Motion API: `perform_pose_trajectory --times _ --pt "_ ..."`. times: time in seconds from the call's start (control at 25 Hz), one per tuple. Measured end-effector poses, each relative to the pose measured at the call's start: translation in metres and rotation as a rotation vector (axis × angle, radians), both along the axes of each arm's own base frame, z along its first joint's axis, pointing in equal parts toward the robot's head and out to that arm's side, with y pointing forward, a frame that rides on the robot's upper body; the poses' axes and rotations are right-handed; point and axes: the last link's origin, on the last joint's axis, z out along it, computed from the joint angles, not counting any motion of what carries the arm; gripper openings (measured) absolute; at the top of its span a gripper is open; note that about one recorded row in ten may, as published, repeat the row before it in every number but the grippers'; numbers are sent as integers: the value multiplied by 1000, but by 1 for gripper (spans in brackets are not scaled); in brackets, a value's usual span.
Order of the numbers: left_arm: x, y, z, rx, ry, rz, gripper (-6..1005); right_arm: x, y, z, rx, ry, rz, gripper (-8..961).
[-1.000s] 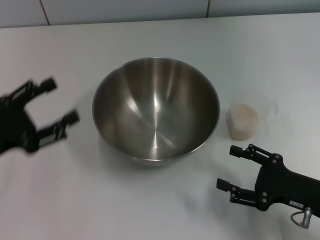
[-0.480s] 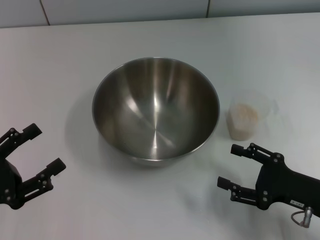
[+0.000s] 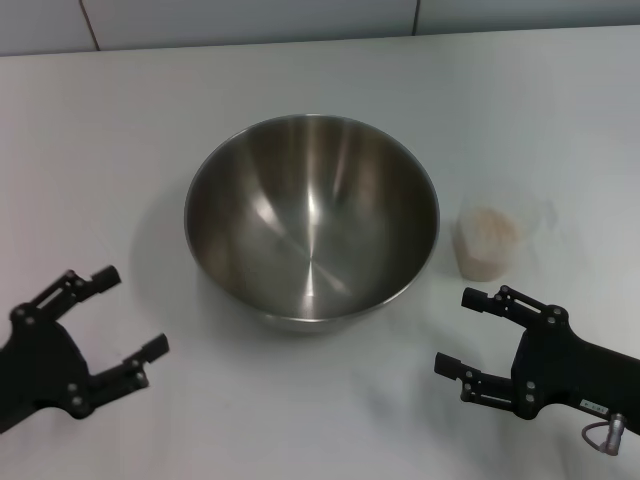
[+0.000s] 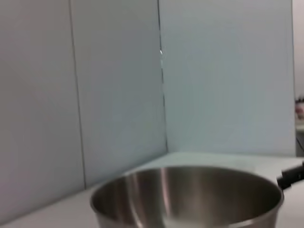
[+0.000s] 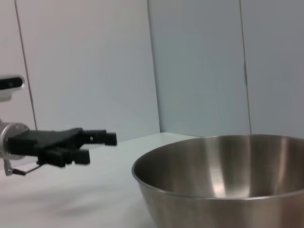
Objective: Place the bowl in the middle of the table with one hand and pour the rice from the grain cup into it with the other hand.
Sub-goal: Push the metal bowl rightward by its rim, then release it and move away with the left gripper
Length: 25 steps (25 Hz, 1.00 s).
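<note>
Now bowl (image 3: 311, 220) mid-table | right gripper (image 3: 468, 335) wide, unladen: take grain cup (image 3: 490, 240) upright | left gripper (image 3: 118, 322) wide, idle

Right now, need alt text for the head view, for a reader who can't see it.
A large, empty steel bowl sits mid-table, with a small grain cup of rice just to its right. Two open black end effectors hover at the near edge, touching nothing: the left end effector and the right end effector.
</note>
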Motion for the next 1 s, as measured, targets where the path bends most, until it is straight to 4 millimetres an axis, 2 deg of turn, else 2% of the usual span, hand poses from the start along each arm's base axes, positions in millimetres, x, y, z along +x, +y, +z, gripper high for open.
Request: perform_pose_trajectory --times 0.24,0.68,0.8,0.88,0.92,1.0 --pt "-1 4 -4 -14 24 5 871 1 -2 0 6 4 -12 831" --pt "1 11 0 -38 8 12 871 4 -8 -1 35 33 -60 832" --pt "1 12 1 -41 9 12 871 4 -15 -4 106 66 -92 832" --pt "2 14 2 -41 11 5 871 6 -27 -6 242 94 -149 832" --pt "3 14 2 -42 11 3 871 6 -27 -6 242 94 -149 832" --pt "3 15 2 -44 8 0 871 9 -36 -6 347 98 -205 832"
